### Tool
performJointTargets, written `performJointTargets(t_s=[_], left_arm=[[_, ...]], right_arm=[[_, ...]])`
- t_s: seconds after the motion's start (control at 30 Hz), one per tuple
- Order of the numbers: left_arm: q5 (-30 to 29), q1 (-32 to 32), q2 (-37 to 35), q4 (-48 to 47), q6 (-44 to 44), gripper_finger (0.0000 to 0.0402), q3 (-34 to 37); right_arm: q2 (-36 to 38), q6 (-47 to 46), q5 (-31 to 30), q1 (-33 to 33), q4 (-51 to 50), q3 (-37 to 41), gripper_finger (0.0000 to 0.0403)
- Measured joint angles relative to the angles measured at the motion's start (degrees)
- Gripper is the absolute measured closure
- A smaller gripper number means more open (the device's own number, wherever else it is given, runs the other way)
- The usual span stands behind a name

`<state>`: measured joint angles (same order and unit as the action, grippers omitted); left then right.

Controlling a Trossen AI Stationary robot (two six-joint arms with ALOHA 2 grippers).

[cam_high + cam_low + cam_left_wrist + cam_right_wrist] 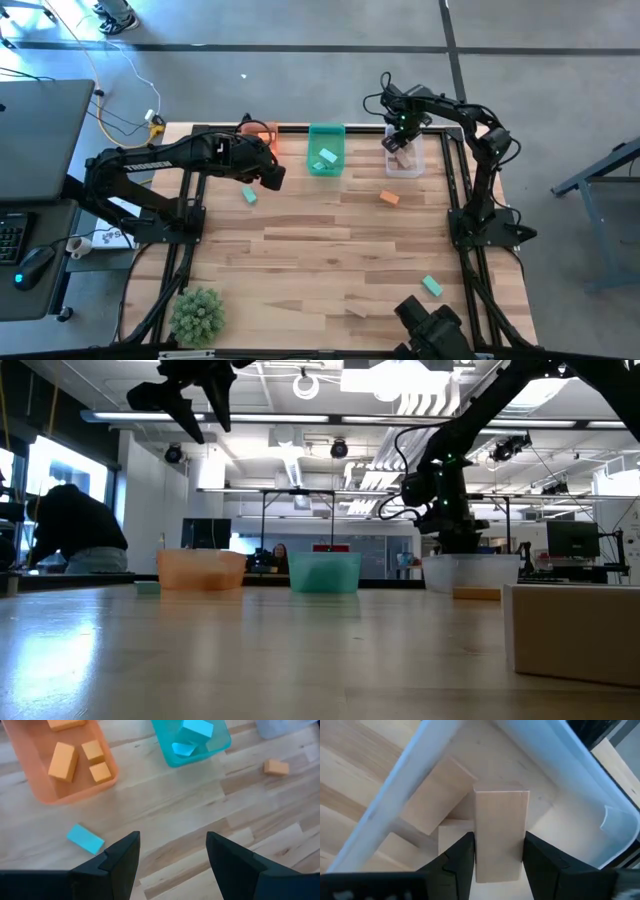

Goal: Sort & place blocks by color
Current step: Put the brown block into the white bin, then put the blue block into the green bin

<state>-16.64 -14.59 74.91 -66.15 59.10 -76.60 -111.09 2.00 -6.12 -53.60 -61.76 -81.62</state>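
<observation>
Right pincer [497,855]: over clear bin [411,164] at tabletop [330,260] back edge, narrowly flanking tan block [500,827].
Left pincer [172,852]: wide, empty, above open tabletop.
Loose blocks: two teal, one orange, one tan.

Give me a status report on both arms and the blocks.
Right gripper over clear plastic bin, plain tan wooden block between its fingers. Left gripper open, empty, above table. Nothing blocking.
</observation>
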Motion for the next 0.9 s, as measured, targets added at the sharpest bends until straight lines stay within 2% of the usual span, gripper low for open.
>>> performJointTargets(t_s=[0.27,0.5,0.77,0.9], left_arm=[[1.1,0.0,0.0,0.0,-1.7,0.0188,0.0],[1.1,0.0,0.0,0.0,-3.4,0.0188,0.0],[1.4,0.0,0.0,0.0,-5.2,0.0188,0.0],[5.4,0.0,0.0,-0.5,-2.7,0.0188,0.0]], right_arm=[[0.0,1.1,0.9,0.1,-0.1,0.0,0.0261],[0.0,1.5,2.6,1.3,-0.9,0.0,0.0215],[0.1,-5.0,3.6,2.8,-5.0,-2.1,0.0185],[0.1,-9.1,6.2,3.6,-10.4,-6.0,0.0186]])
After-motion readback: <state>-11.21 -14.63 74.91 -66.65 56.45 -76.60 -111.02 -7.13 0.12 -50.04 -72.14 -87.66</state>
